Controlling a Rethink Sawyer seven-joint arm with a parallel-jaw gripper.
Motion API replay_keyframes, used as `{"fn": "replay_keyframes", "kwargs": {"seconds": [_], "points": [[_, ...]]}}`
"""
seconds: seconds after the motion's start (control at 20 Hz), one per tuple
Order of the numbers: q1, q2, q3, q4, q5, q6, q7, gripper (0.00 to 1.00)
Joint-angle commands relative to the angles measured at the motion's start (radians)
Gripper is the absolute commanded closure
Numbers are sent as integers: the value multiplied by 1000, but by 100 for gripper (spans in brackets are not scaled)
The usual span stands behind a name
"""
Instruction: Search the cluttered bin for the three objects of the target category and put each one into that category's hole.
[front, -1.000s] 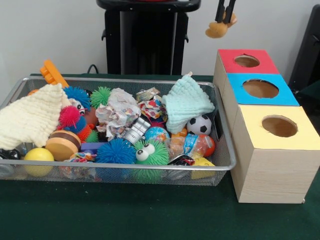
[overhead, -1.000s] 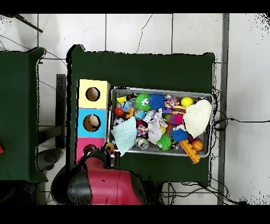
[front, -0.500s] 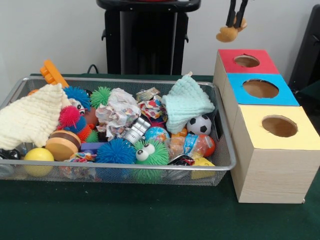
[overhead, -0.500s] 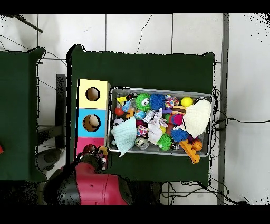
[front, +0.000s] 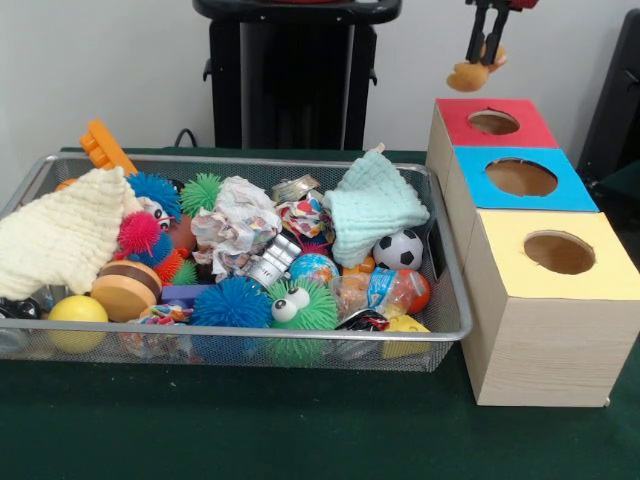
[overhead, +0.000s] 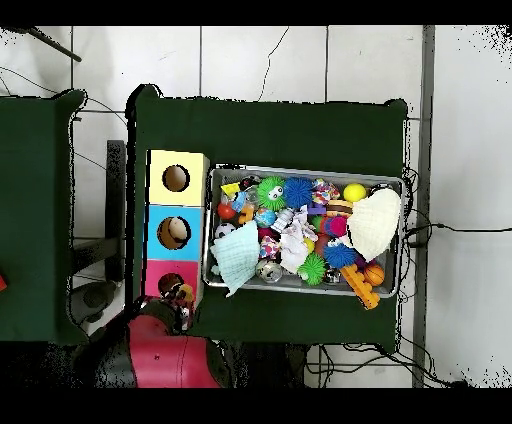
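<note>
Front view: gripper (front: 486, 52) hanging straight down from the top edge, black fingers (front: 478, 38) pinched on a small tan plush toy (front: 468, 74). Toy dangling in the air above the red box (front: 492, 122), over its far-left corner, clear of the round hole (front: 494, 122). Beside that, in a row toward the camera, the blue box (front: 524, 180) and the yellow box (front: 556, 262), each with a hole on top. To the left, the wire bin (front: 440, 330) packed with clutter: mint cloth (front: 372, 205), cream cloth (front: 62, 235), soccer ball (front: 398, 249), green fuzzy toy with eyes (front: 300, 312), blue spiky ball (front: 232, 303).

Overhead view: red arm (overhead: 165, 362) reaching up from the bottom edge, its end over the red box (overhead: 160, 274). Gripper (overhead: 180, 296) at that box's lower right corner, toy barely discernible there. Bin (overhead: 305, 171) just right of the three boxes.
</note>
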Motion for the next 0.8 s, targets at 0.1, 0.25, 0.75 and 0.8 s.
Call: {"fn": "replay_keyframes", "kwargs": {"seconds": [0.1,0.25,0.75,0.8], "points": [[25,44,-7,53,55,-48,283,100],[45,54,-20,37,63,-32,297,100],[84,90,-31,24,107,-48,300,100],[95,96,-32,26,112,-56,306,100]]}}
